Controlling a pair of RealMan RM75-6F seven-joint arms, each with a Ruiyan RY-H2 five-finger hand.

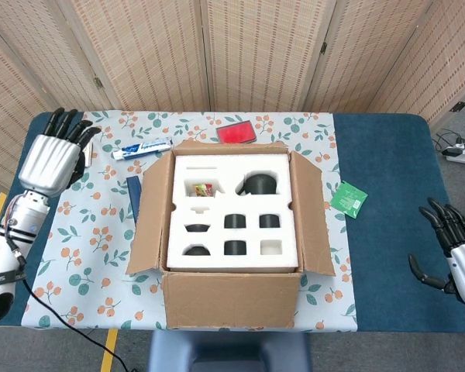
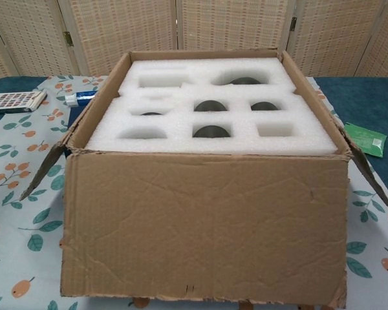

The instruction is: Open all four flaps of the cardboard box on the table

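Observation:
The cardboard box [image 1: 231,298] stands mid-table with white foam [image 1: 231,209] showing in its top. Its left flap [image 1: 147,217] slopes down and outward, and the right flap [image 1: 314,221] leans outward too. The front flap hangs down the front wall [image 2: 207,226]; the back flap shows only as a thin edge [image 1: 229,146]. My left hand [image 1: 50,159] hovers over the table's far left, fingers spread, holding nothing, well apart from the box. At the right table edge my right hand [image 1: 457,252] is open and empty. The chest view shows neither hand.
A toothpaste tube [image 1: 142,148] and a red packet [image 1: 235,133] lie behind the box. A dark blue object [image 1: 132,194] sits beside the left flap. A green packet [image 1: 348,198] lies to the right. A colour card [image 2: 13,100] rests at the far left.

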